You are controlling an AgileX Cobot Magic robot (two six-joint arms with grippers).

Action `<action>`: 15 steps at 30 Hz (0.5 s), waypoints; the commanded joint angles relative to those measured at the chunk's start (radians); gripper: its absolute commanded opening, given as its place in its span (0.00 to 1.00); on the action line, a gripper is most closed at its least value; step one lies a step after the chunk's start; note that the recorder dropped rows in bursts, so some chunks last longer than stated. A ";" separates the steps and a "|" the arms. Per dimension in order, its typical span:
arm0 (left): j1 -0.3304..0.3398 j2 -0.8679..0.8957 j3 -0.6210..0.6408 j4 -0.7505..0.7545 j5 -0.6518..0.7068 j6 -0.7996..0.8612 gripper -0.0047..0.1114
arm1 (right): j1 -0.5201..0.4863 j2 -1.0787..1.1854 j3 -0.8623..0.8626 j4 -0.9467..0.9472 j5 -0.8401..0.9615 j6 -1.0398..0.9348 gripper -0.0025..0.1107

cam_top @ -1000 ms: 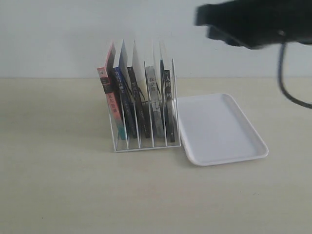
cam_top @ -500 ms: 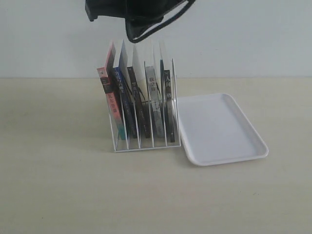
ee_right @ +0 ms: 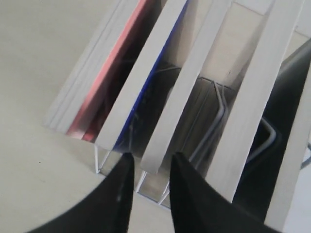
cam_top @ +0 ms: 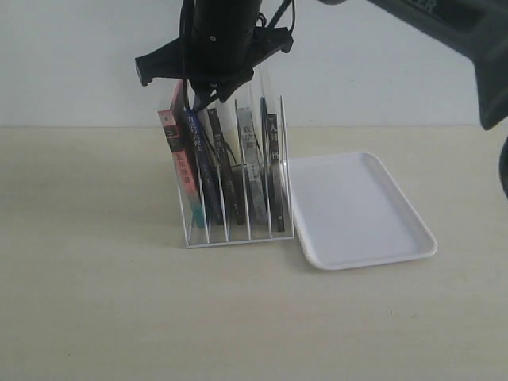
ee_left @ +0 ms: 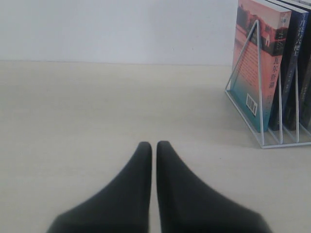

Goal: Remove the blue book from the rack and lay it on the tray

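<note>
The white wire rack (cam_top: 238, 234) holds several upright books. The blue book (cam_top: 198, 171) stands second from the left, beside the pink-spined book (cam_top: 181, 163). My right gripper (cam_top: 200, 100) has reached across and hangs open just above the books' top edges, holding nothing. In the right wrist view its tips (ee_right: 152, 158) straddle the corner of a page edge, with the blue book (ee_right: 146, 73) just to one side of it. The white tray (cam_top: 357, 210) lies flat right of the rack. My left gripper (ee_left: 151, 144) is shut and empty, low over the table, away from the rack (ee_left: 260, 97).
Black- and grey-spined books (cam_top: 250, 167) fill the rack's other slots. The right arm's dark body (cam_top: 444, 32) spans the upper right of the exterior view. Bare table lies in front of the rack and to its left.
The right arm swung from the upper right across to the left and came down over the rack's left slots. Books, rack and tray have not moved.
</note>
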 commanded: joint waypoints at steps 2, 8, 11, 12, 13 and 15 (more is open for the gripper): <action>0.002 -0.003 -0.001 -0.004 -0.004 0.000 0.08 | -0.001 0.017 -0.012 -0.021 -0.001 0.031 0.34; 0.002 -0.003 -0.001 -0.004 -0.004 0.000 0.08 | -0.001 0.037 -0.012 -0.041 -0.013 0.044 0.37; 0.002 -0.003 -0.001 -0.004 -0.004 0.000 0.08 | -0.003 0.046 -0.012 -0.052 -0.031 0.053 0.37; 0.002 -0.003 -0.001 -0.004 -0.004 0.000 0.08 | -0.007 0.048 -0.012 -0.052 -0.032 0.058 0.37; 0.002 -0.003 -0.001 -0.004 -0.004 0.000 0.08 | -0.010 0.052 -0.012 -0.052 -0.032 0.064 0.37; 0.002 -0.003 -0.001 -0.004 -0.004 0.000 0.08 | -0.018 0.054 -0.012 -0.053 -0.032 0.076 0.37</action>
